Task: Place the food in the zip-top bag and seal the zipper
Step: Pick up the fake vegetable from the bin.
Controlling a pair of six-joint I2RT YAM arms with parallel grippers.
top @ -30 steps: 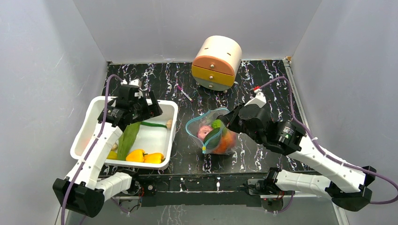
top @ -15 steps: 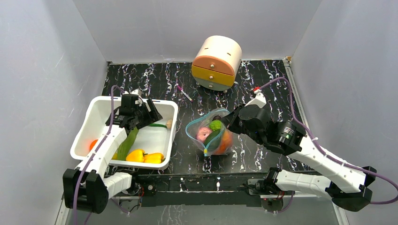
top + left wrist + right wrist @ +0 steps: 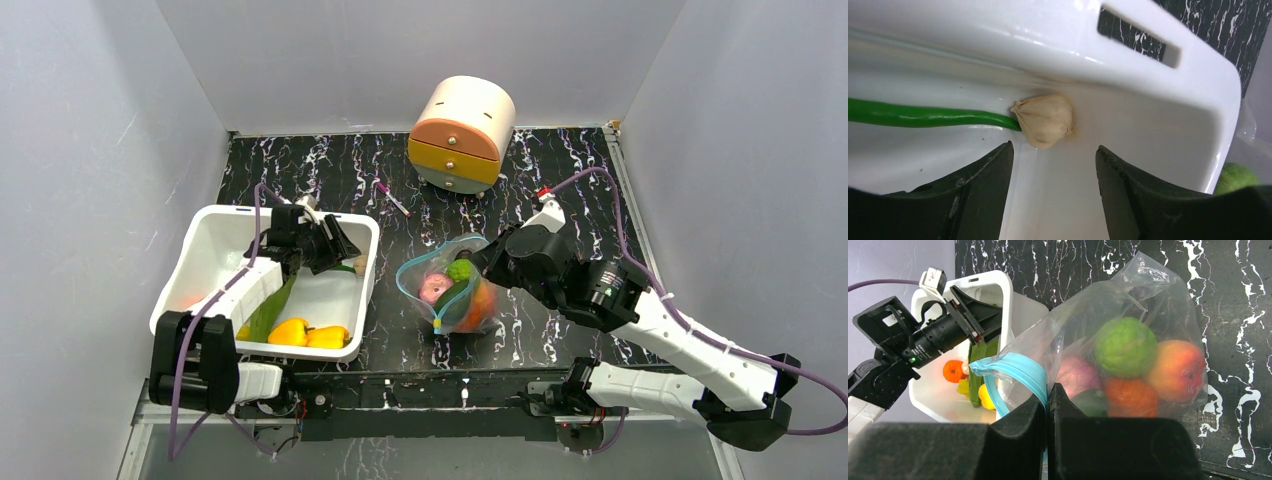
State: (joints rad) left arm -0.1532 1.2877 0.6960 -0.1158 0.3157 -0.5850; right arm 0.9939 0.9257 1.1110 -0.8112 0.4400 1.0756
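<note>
The clear zip-top bag [image 3: 452, 292] lies mid-table, mouth open to the left. It holds a green fruit [image 3: 1125, 346], a red-pink fruit [image 3: 1178, 370], an orange one [image 3: 1128, 395] and a purple piece [image 3: 1075, 376]. My right gripper [image 3: 1047, 390] is shut on the bag's blue-green zipper strip [image 3: 1018, 371]. My left gripper [image 3: 1054, 150] is open inside the white tub [image 3: 200, 235], just short of a beige bulb [image 3: 1044, 120] beside a long green chili pepper in the tub's corner. Two yellow peppers [image 3: 305, 335] and a long green leaf [image 3: 268, 305] lie in the tub.
A round cream and orange drawer box [image 3: 462, 135] stands at the back. A pink pen [image 3: 392, 198] lies to the left of it. An orange fruit [image 3: 954, 371] sits at the tub's far left. Grey walls close in three sides.
My left gripper has lowered and moved right inside the tub, toward its right wall and the beige bulb. The right gripper has kept its hold on the bag rim, nearly still.
</note>
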